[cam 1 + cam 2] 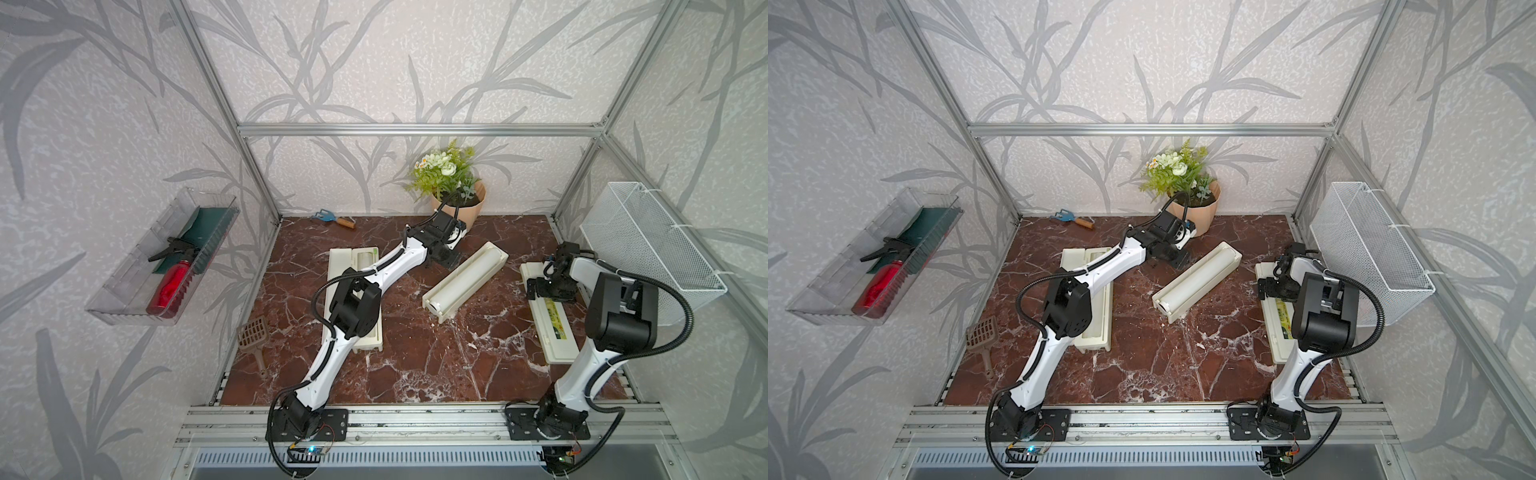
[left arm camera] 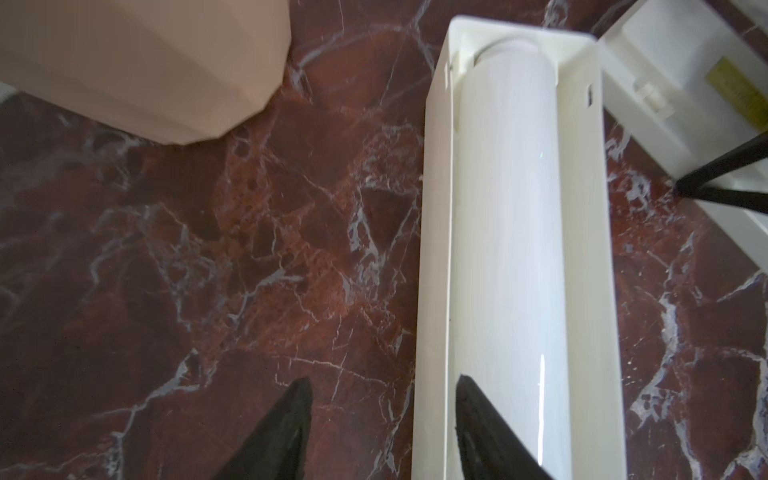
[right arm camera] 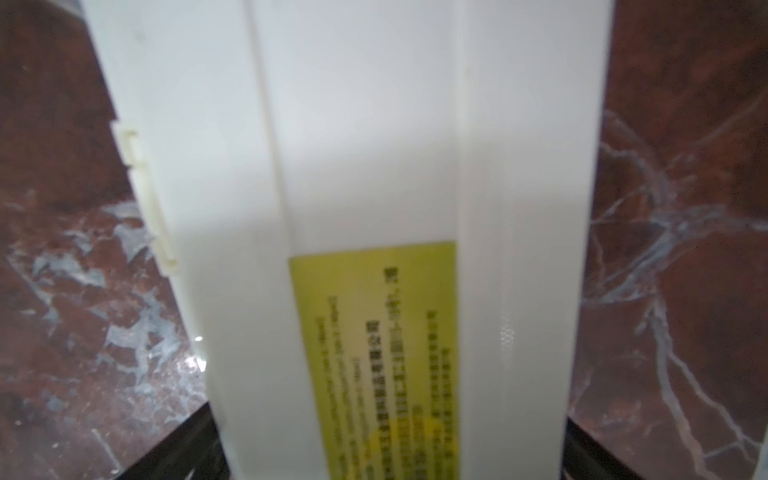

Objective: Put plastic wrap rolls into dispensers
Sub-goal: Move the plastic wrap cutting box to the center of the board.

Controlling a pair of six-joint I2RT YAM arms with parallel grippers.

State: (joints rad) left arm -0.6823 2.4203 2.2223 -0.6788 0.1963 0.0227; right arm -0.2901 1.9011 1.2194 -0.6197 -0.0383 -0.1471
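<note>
Up close, the left gripper (image 2: 384, 379) is part-spread and pinching nothing. One finger hangs over the bare marble tabletop (image 2: 166, 291), its mate over the plastic wrap roll (image 2: 507, 208), and the long wall of the open dispenser (image 2: 432, 249) sits between them. The roll lies seated full length in the trough. This looks like a grab on that wall to shift or steady the box. Best to centre the wall in the gap and close on plastic only, without denting the roll. Ahead and off to one side, the flower pot (image 2: 145, 62) stands near, so keep any swing away from it. Farther out, the right gripper (image 3: 384, 451) is spread wide astride a closed dispenser (image 3: 374, 145); side contact unclear. Back under the left elbow lies a second open dispenser (image 1: 337, 286).
</note>
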